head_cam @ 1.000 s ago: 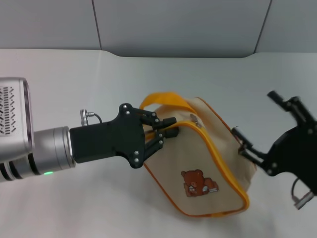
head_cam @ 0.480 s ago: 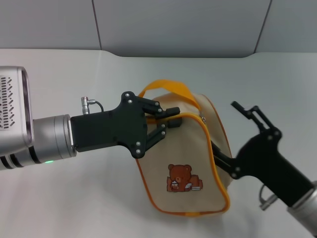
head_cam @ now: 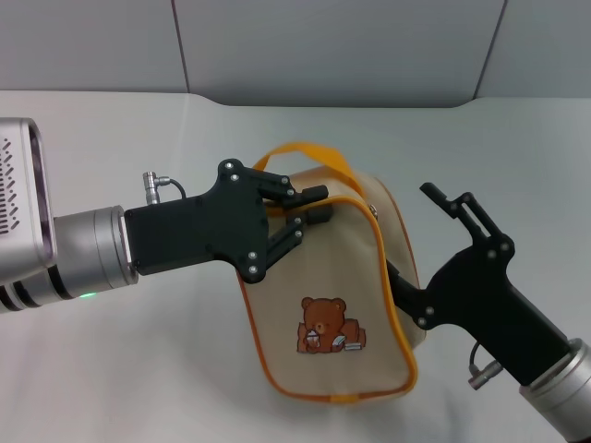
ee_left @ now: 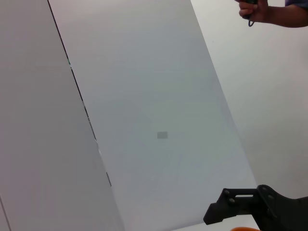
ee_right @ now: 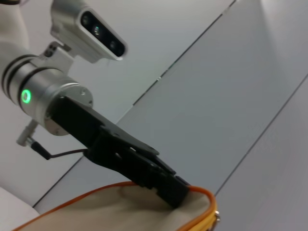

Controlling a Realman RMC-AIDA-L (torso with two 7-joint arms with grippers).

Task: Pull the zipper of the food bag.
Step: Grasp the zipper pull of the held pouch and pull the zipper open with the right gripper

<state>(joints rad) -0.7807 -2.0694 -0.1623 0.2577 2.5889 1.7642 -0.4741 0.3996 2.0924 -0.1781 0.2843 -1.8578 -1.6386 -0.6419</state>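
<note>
The food bag (head_cam: 323, 277) is cream canvas with orange-yellow piping and a brown bear print, and rests tipped up on the table. Its orange loop handle (head_cam: 305, 152) arches over the top. My left gripper (head_cam: 309, 214) is shut on the bag's upper edge and holds it up; the right wrist view shows the same grip (ee_right: 166, 186) on the bag (ee_right: 115, 211). The zipper (head_cam: 373, 210) is a small silver tab on the top edge, right of the left gripper. My right gripper (head_cam: 411, 233) is open at the bag's right end, its lower finger against the bag's side, clear of the tab.
The white table (head_cam: 111, 138) runs back to a grey panelled wall (head_cam: 323, 46). The left wrist view shows mostly wall, one black finger (ee_left: 240, 211) at its edge, and a person's hand (ee_left: 269, 12) far off.
The bag's lower end has swung left, and the bag now sits more upright. The right gripper has moved in from the right to the bag's right end.
</note>
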